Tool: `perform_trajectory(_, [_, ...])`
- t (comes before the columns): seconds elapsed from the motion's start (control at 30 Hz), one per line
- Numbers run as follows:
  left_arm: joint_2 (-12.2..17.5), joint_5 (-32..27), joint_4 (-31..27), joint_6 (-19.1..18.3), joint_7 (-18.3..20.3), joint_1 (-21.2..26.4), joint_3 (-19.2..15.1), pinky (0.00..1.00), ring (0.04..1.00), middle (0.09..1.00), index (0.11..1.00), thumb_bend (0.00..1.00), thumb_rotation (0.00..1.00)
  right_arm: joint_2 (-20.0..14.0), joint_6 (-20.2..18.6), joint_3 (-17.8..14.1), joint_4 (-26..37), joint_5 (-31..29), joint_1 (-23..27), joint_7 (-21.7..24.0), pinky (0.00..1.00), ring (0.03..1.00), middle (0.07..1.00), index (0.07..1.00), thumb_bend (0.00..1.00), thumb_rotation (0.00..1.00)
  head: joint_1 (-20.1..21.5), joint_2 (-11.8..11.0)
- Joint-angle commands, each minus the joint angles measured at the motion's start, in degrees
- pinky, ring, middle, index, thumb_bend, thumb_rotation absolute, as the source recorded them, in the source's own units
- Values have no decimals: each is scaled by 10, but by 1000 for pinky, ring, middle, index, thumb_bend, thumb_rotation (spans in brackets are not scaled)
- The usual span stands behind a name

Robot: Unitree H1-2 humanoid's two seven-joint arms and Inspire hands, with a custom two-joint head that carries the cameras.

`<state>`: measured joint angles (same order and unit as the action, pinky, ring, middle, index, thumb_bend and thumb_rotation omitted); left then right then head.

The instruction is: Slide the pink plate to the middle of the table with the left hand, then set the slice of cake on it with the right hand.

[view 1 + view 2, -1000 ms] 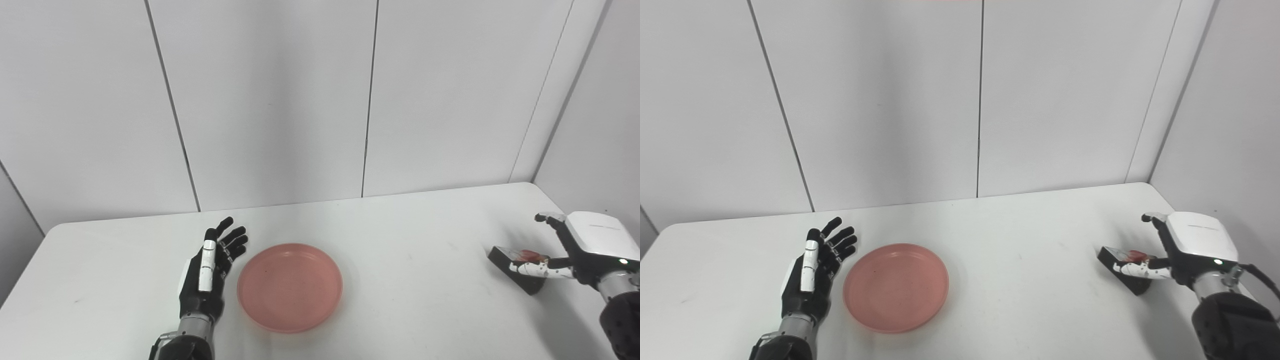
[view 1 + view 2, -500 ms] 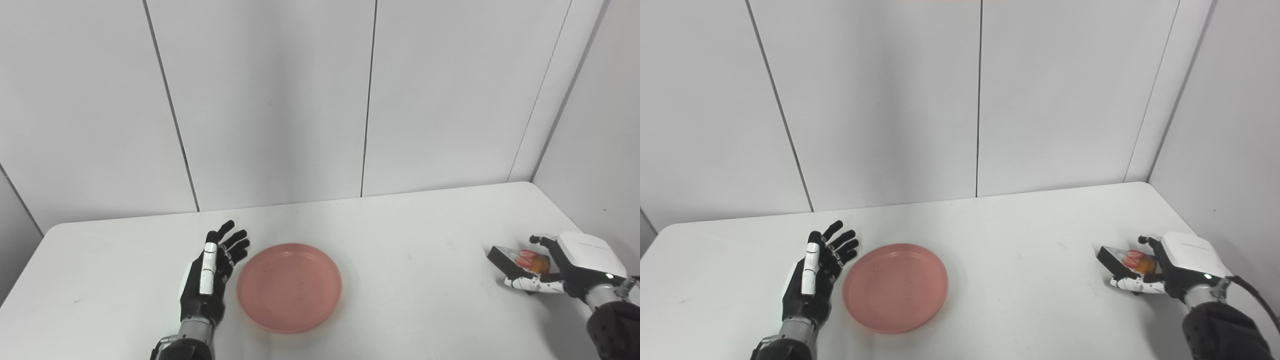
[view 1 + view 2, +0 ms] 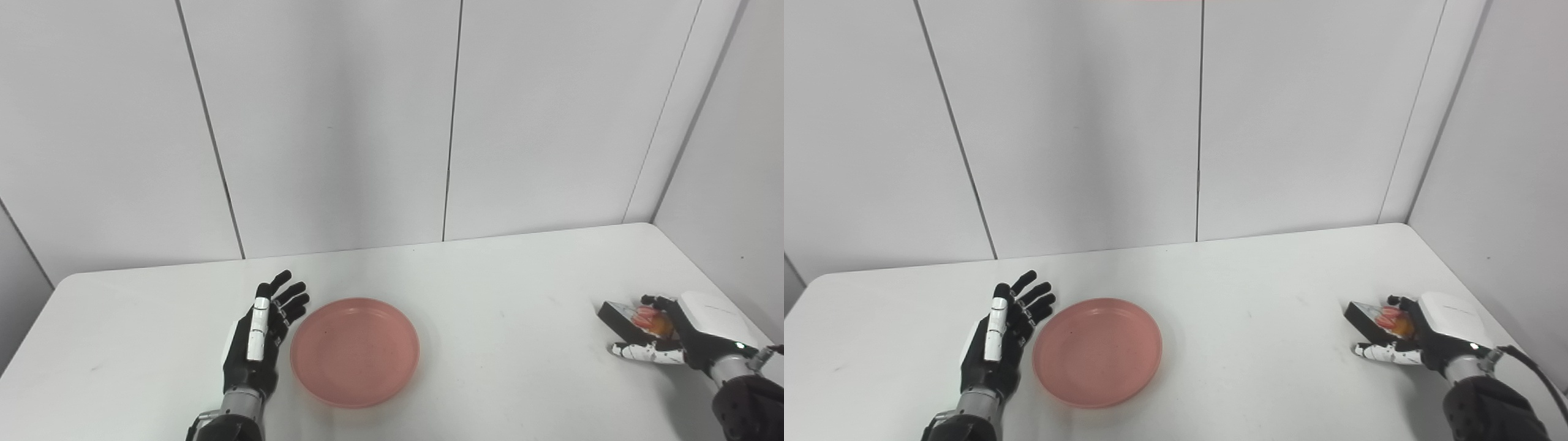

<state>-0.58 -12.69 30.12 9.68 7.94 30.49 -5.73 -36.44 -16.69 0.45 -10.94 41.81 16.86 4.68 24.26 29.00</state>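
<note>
The right robot hand (image 3: 686,334) cups the slice of cake (image 3: 637,320) at the table's (image 3: 520,367) right edge, thumb low in front and fingers curled over the far side; whether it grips firmly cannot be told. The left robot hand (image 3: 260,343) stands edge-on with fingers spread, holding nothing, just left of the pink plate (image 3: 355,351), which already lies near the table's middle. The cake pickup seems to be the step in hand; next comes closing, lifting and carrying leftward to the plate.
</note>
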Motion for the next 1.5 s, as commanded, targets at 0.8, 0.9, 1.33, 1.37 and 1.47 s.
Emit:
perform_trajectory(0.8, [-1, 5, -29, 0, 2, 4, 13, 804, 748, 778, 794, 728, 892, -25, -5, 26, -9, -30, 5, -15, 355, 441, 485, 485, 529, 0, -11, 6])
perform_trajectory(0.9, [-1, 8, -28, 3, 0, 2, 15, 797, 742, 776, 793, 730, 892, -24, -1, 23, -4, -37, 3, -16, 336, 422, 471, 492, 529, 0, -12, 6])
perform_trajectory(1.33, [-17, 24, -60, -17, -10, -11, 29, 807, 741, 798, 807, 679, 925, -16, -1, -4, 176, -55, 20, 4, 222, 298, 402, 512, 521, 0, -62, 8])
perform_trajectory(1.37, [-19, 24, -62, -19, -12, -12, 30, 805, 740, 797, 802, 678, 923, -16, 0, -5, 186, -54, 26, 6, 237, 312, 405, 515, 521, 0, -71, 8])
perform_trajectory(1.47, [-25, 26, -64, -21, -16, -14, 30, 810, 747, 797, 795, 689, 903, -8, 7, -8, 209, -57, 46, 5, 300, 368, 430, 516, 523, 0, -79, 8])
